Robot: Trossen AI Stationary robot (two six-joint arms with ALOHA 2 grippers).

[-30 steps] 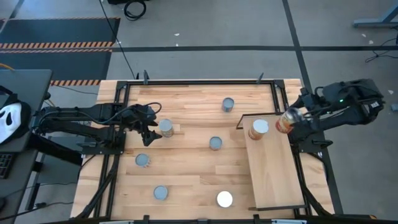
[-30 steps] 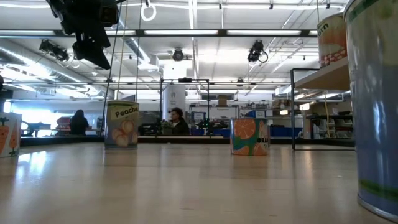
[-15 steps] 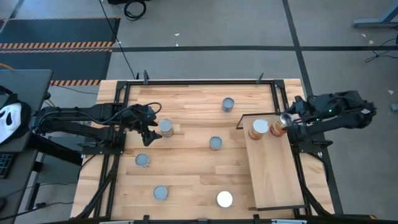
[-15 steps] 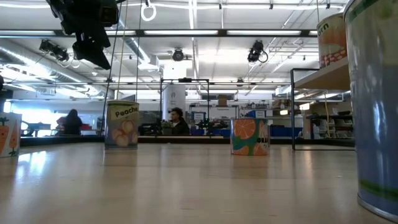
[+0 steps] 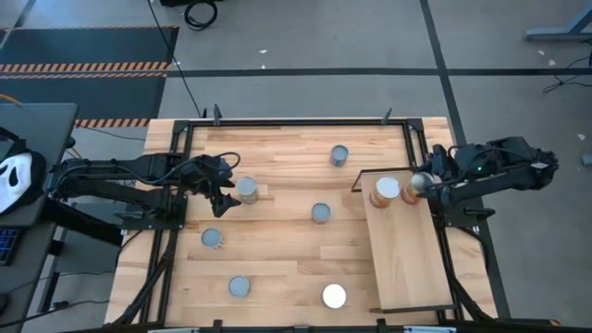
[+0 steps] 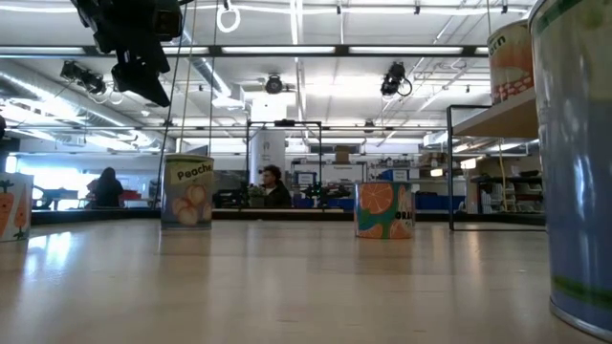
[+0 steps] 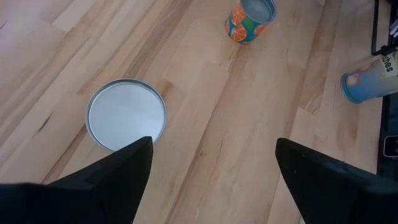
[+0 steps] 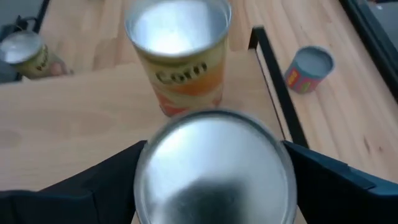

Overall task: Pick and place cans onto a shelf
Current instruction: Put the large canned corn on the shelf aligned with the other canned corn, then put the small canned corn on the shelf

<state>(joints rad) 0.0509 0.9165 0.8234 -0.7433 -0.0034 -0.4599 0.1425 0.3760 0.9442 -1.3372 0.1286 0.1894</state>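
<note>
One corn can (image 5: 385, 191) stands at the shelf's (image 5: 407, 259) far end; the right gripper (image 5: 418, 183), fingers apart, flanks a second can (image 8: 214, 165) (grip unclear). Six remain on the worktop (image 5: 277, 268); the left gripper (image 5: 225, 190) hangs with fingers apart.

A: What is different now from one second ago?
B: The right claw (image 5: 418, 182) is lower and nearer the corn can (image 5: 384, 191). The can (image 5: 415, 183) between its fingers now stands upright on the shelf (image 5: 412, 259); before, it was tilted.
A: Something else?
B: The person (image 6: 105, 187) far behind moves a little.
</note>
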